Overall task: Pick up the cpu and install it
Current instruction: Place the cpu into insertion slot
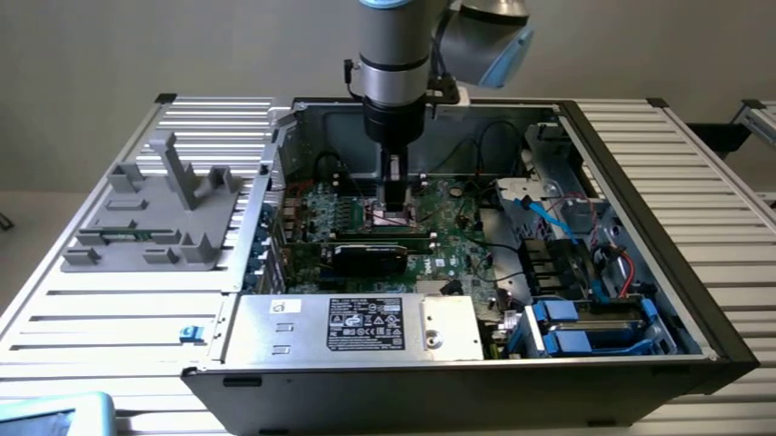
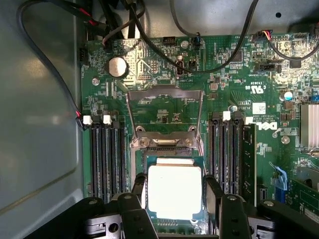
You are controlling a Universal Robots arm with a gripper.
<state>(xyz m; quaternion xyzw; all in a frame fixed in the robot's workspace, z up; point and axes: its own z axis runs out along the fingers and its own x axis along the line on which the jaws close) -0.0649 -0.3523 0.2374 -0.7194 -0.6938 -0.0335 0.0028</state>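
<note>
The cpu [image 2: 174, 191], a flat square chip with a bright silvery top, sits between my gripper's two black fingers [image 2: 139, 186], which press against its opposite edges. My gripper [image 2: 175, 195] is shut on it, directly over the black-framed socket [image 2: 172, 160] on the green motherboard [image 2: 149, 59]. The socket's metal load plate [image 2: 164, 94] stands swung open just beyond. I cannot tell whether the chip rests in the socket or hangs just above it. In the exterior view my gripper [image 1: 394, 213] reaches straight down into the open computer case [image 1: 642, 195] at the board's middle.
Rows of memory slots [image 2: 107, 154] flank the socket on both sides. Black cables [image 2: 209, 64] loop over the board's far part. A silver box with a black label [image 1: 363, 327] fills the case's near side, and a black card [image 1: 382, 250] lies in front of the socket. A grey fixture [image 1: 158, 213] stands on the table at the exterior view's left.
</note>
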